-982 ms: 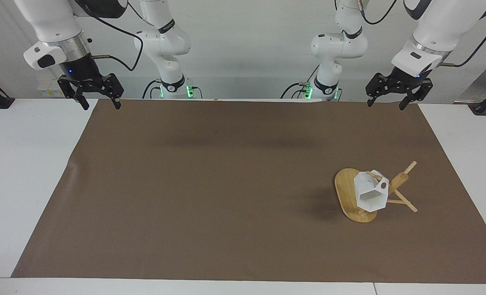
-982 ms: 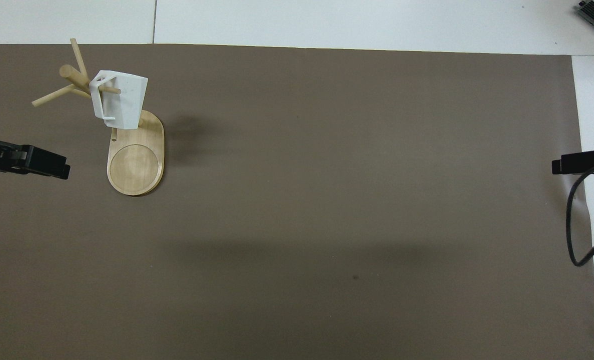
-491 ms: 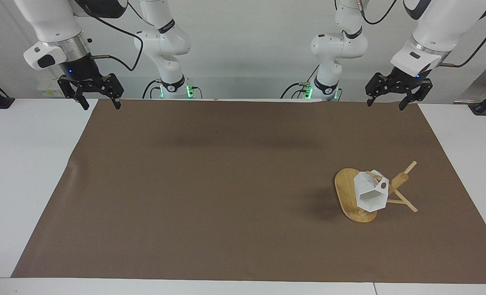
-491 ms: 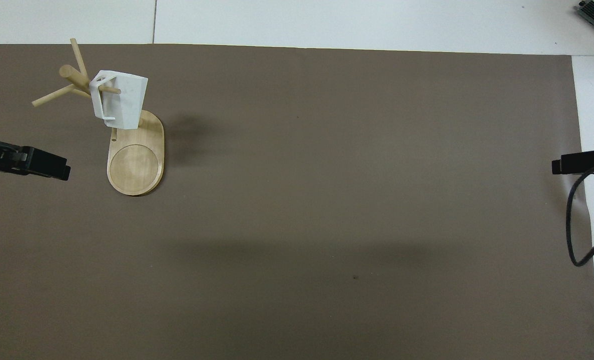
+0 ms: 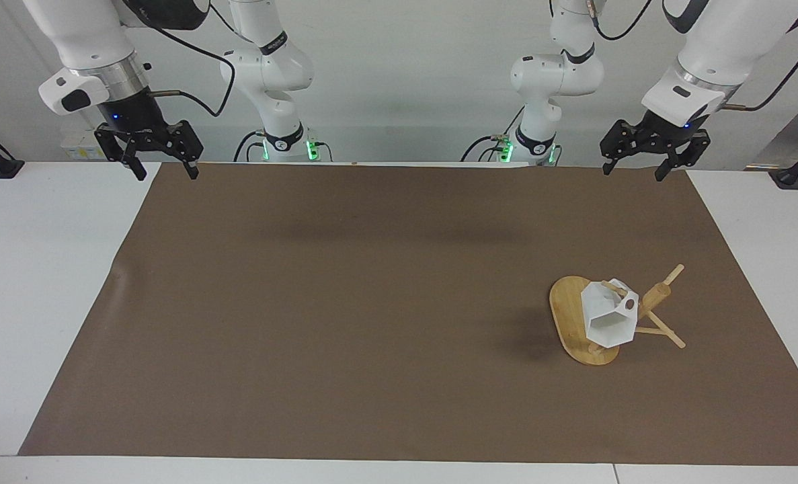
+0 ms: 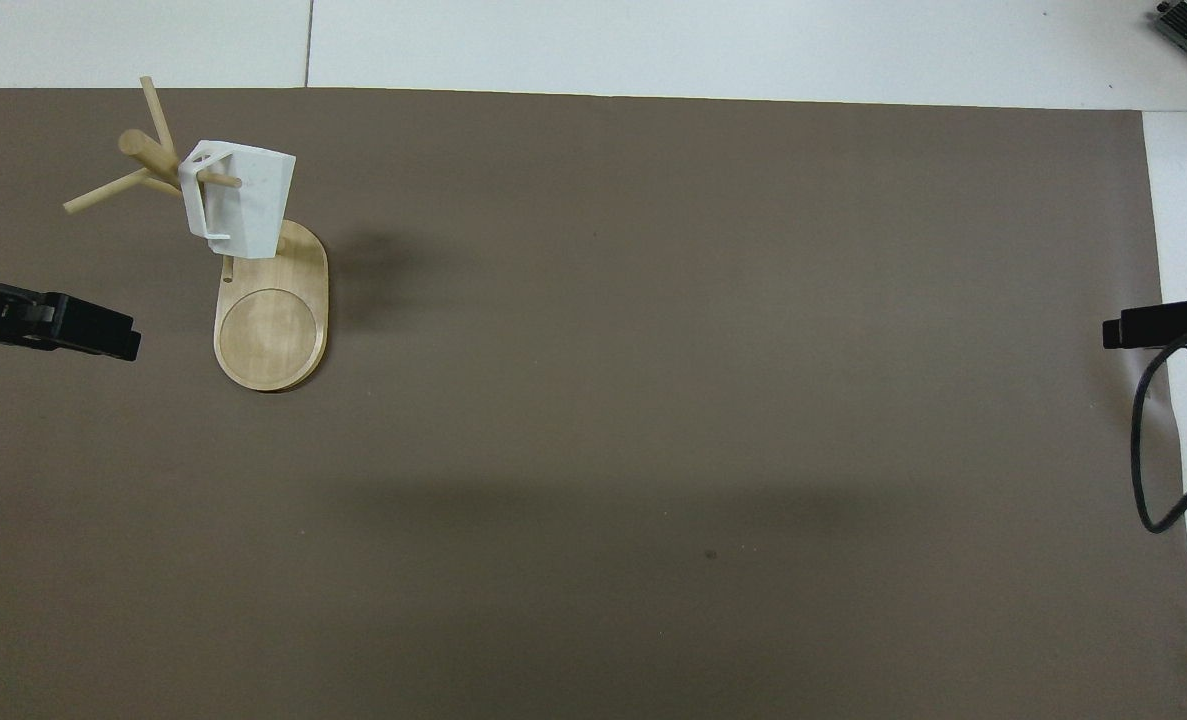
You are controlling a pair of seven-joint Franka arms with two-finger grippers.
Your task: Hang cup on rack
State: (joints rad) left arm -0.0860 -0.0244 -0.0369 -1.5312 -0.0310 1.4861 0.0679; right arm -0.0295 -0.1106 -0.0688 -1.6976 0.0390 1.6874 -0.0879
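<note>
The cup (image 5: 610, 316) hangs on the rack (image 5: 577, 323), its handle threaded over one thin peg, so I judge the hanging done and the step in hand is simply keeping clear. My left gripper (image 5: 644, 166) hangs over the mat at my left arm's end, about midway between its near and far edges, fingers spread and holding nothing; my right gripper (image 5: 165, 166) waits over the mat, likewise about midway, at the right arm's end, fingers likewise spread and empty. To do this well, I should avoid sweeping low over the rack, since a brush against a peg could tip the cup off. The rack stands on the mat toward my left arm's end, farther from me than the table's middle. The cup's long axis, from base to mouth, tilts away from vertical: in the facing view its hexagonal mouth opens downward and away from me, while its handle sits high against the post (image 5: 655, 296), and it hangs above the base.
</note>
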